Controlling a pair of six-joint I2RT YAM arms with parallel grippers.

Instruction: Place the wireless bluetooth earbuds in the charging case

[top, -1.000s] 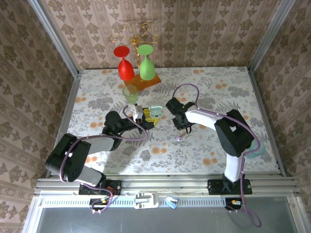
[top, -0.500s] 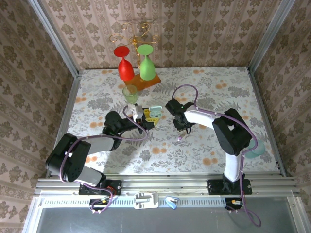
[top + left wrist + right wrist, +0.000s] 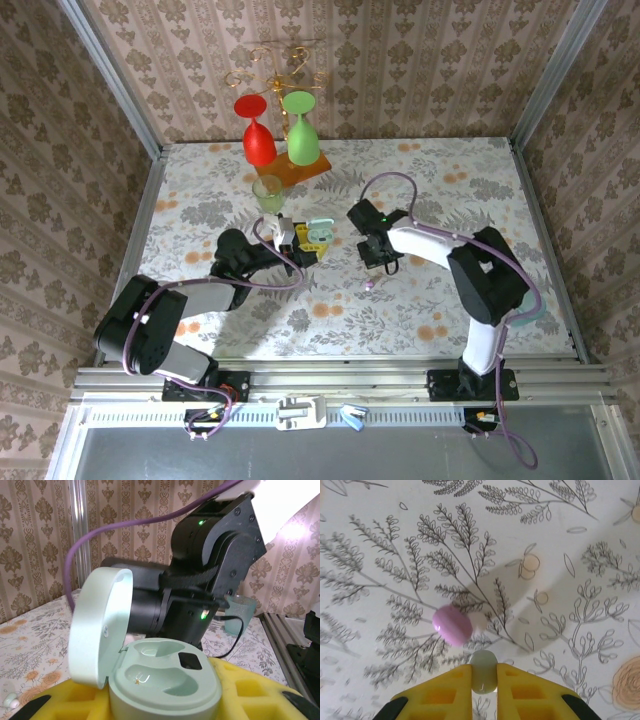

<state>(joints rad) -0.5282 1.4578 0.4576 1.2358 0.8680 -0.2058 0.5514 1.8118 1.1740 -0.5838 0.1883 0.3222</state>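
My left gripper [image 3: 303,246] is shut on the mint charging case [image 3: 318,236], holding it off the table. In the left wrist view the case [image 3: 165,680] sits between the yellow fingers [image 3: 250,695], its lid [image 3: 97,625] swung open to the left and both wells empty. My right gripper [image 3: 484,680] is shut on the pale whitish earbud [image 3: 483,677], pinched between its yellow fingertips above the table. The lilac earbud [image 3: 452,625] lies on the flowered tabletop just beyond those tips and also shows as a small dot [image 3: 369,285] below the right gripper [image 3: 383,264].
A red glass [image 3: 258,140] and a green glass [image 3: 301,138] hang inverted from a gold rack with an orange base at the back. A small green cup [image 3: 267,192] is behind the case. A teal cup [image 3: 530,305] sits at the table's right edge. The right arm's black wrist [image 3: 210,580] looms close behind the case.
The right gripper's fingers have closed on the pale earbud, and the gripper has shifted slightly back and right. The lilac earbud and the left arm have stayed put.
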